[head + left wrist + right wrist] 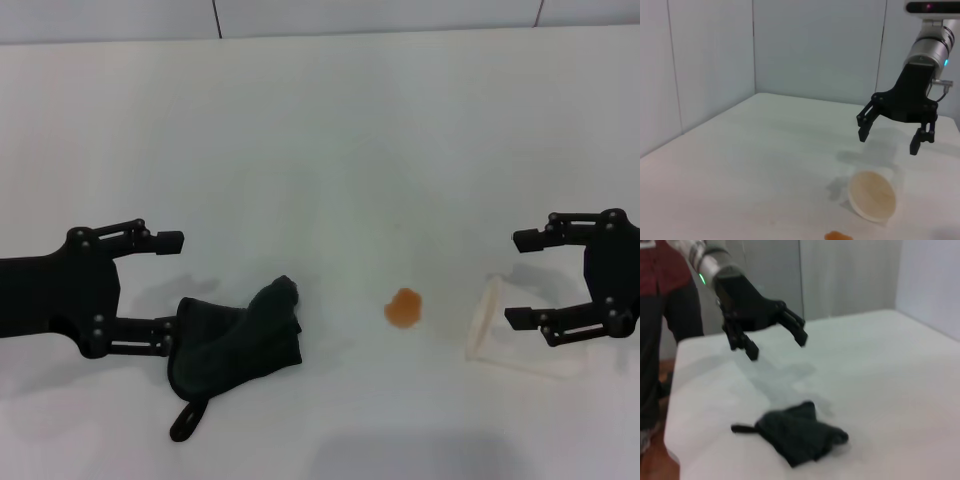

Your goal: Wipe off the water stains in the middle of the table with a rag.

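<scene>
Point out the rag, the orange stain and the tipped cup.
rag (237,338): head view, middle of its folds.
stain (404,307): head view, its centre.
cup (872,196): left wrist view, inside its open mouth.

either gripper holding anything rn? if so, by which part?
Nothing held. Left gripper open above the rag; right gripper open over the tipped cup.

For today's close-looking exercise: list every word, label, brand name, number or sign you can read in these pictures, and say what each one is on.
There is none to read.
The rag: no tag or print visible.
The tipped cup: plain.
The table and the orange stain: no markings.
The left gripper and right gripper: plain black, no lettering visible; both open above the table.
</scene>
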Tool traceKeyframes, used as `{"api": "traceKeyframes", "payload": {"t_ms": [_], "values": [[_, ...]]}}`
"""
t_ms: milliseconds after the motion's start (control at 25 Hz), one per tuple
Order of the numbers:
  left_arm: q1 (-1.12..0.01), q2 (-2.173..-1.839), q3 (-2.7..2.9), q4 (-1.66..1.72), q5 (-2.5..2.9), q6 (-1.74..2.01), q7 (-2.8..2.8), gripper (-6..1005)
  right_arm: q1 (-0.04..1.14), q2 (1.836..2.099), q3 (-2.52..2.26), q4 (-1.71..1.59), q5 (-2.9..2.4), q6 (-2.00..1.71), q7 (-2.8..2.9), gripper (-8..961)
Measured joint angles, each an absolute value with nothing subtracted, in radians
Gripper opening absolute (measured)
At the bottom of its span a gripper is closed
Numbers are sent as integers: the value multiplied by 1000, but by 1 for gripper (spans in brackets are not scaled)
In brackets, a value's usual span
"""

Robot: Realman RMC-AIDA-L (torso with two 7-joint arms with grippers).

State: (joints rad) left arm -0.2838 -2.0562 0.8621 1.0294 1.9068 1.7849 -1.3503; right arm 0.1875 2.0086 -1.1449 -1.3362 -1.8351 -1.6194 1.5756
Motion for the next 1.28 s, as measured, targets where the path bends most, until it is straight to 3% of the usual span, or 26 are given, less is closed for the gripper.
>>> {"api": "traceKeyframes", "payload": {"t_ms": [600, 1280], "values": [[-296, -2060, 862, 1031, 1928, 1782, -1351, 886, 218, 2009, -1293, -1681, -2223, -1629, 1980, 844], [-299, -2055, 862, 1029, 1929, 1780, -1349, 884, 308, 2011, -1443, -1766, -2475, -1718, 2209, 844]]}}
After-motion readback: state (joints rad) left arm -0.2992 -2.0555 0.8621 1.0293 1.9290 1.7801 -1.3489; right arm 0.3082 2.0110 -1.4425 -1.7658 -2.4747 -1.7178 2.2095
